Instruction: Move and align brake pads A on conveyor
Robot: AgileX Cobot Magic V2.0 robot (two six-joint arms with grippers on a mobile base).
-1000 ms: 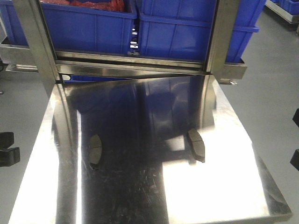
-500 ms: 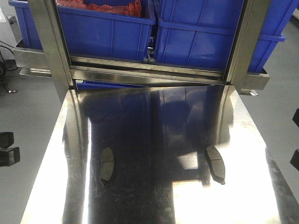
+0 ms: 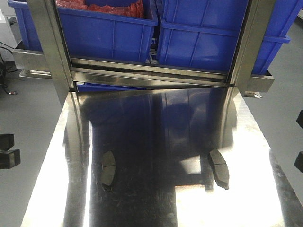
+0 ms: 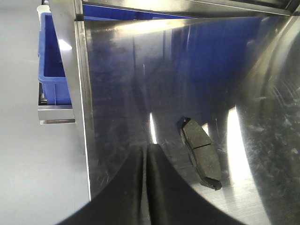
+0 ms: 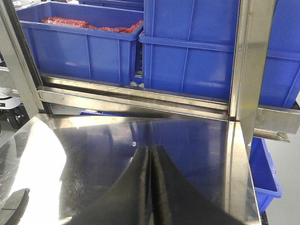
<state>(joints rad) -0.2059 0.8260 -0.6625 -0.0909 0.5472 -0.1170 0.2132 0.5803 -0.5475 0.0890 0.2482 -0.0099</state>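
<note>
Lying on the shiny steel counter [image 3: 142, 127], grey grooved faces up, are the left brake pad [image 3: 109, 166] and the right brake pad [image 3: 219, 168], well apart. Only the front view shows both. The left wrist view shows a single pad [image 4: 201, 152] just right of the left hand [image 4: 144, 149], whose fingers are pressed together on nothing. The right hand [image 5: 150, 150] is likewise closed and empty, facing blue bins [image 5: 89, 47].

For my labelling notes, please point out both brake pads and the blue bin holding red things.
Left brake pad [image 3: 108, 168]: front view, middle of its face.
Right brake pad [image 3: 219, 168]: front view, middle of its face.
Blue bin [image 3: 109, 33]: front view, front wall.
</note>
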